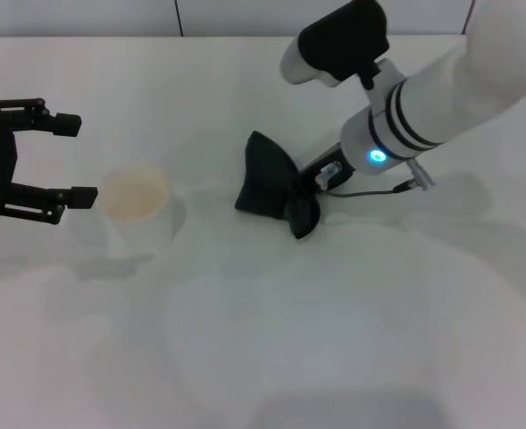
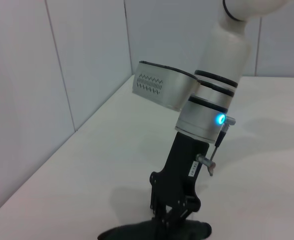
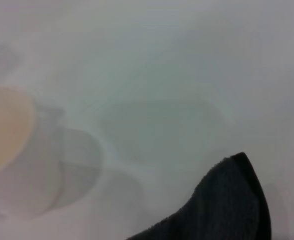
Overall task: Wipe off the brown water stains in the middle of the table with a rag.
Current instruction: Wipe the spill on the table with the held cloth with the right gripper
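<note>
White and smooth, the desk (image 1: 352, 322) spreads out below me with a pale wall behind it. My right gripper (image 1: 309, 189) reaches down near the middle, clamped on the rag (image 1: 270, 181), whose black folds rest bunched on the surface with one pointed corner sticking up. I can make out no brown stain on the desk around it. Left of the rag, well apart from it, stands a white cup (image 1: 139, 211) with a tan inside. My left gripper (image 1: 66, 159) hovers beside that cup, fingers spread apart, holding nothing.
</note>
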